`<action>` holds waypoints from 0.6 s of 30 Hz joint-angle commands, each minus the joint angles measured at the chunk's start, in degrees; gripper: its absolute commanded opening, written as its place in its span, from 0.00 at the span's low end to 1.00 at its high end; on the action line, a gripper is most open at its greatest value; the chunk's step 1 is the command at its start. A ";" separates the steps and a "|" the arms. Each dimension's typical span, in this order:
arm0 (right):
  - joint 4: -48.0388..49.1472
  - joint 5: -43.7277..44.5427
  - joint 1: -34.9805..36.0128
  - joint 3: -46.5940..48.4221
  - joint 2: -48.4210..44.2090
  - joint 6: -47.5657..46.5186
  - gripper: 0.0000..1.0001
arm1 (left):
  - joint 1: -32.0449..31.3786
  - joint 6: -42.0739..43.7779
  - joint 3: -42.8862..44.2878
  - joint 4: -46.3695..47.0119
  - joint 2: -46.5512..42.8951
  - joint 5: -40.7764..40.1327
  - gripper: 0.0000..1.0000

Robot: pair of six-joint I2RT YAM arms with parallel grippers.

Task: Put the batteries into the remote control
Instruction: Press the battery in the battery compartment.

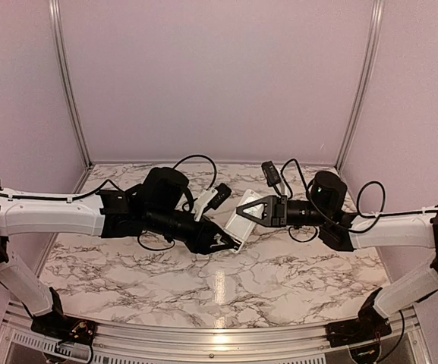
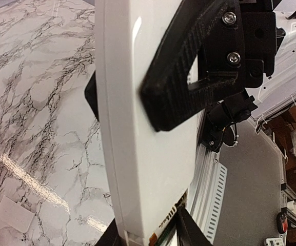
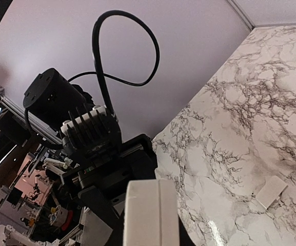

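Observation:
My right gripper (image 1: pixel 243 218) is shut on the white remote control (image 1: pixel 240 226) and holds it tilted above the table's middle. In the left wrist view the remote (image 2: pixel 148 154) runs down the middle of the frame, with a right finger (image 2: pixel 178 87) clamped across it. My left gripper (image 1: pixel 225 243) meets the remote's lower end. A thin battery (image 2: pixel 167 226) with an orange and white label sits between the left fingers (image 2: pixel 191 230), against the remote's edge. In the right wrist view the remote's end (image 3: pixel 150 215) shows between the jaws. Any other battery is hidden.
A small white flat cover piece (image 2: pixel 15 214) lies on the marble table (image 1: pixel 279 280); it also shows in the right wrist view (image 3: pixel 271 191). Purple walls stand behind and at the sides. The left arm's black cable (image 3: pixel 122 51) loops above the left wrist.

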 commanded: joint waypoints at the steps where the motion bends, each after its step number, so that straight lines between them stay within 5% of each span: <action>1: 3.85 -1.39 0.21 3.03 -0.48 1.87 0.00 | 1.70 0.25 -0.74 -1.40 -0.57 2.81 0.24; 5: 5.18 -2.61 0.22 2.97 -0.17 2.35 0.00 | 2.41 -0.31 -1.34 0.10 -0.46 5.97 0.13; 11: 7.26 -3.86 0.39 2.90 0.31 3.24 0.00 | 2.44 -1.56 -0.99 2.60 0.73 10.01 0.26; 18: 9.81 -4.54 0.37 2.52 0.43 4.94 0.00 | 2.61 -3.71 -3.26 10.63 0.44 12.04 0.16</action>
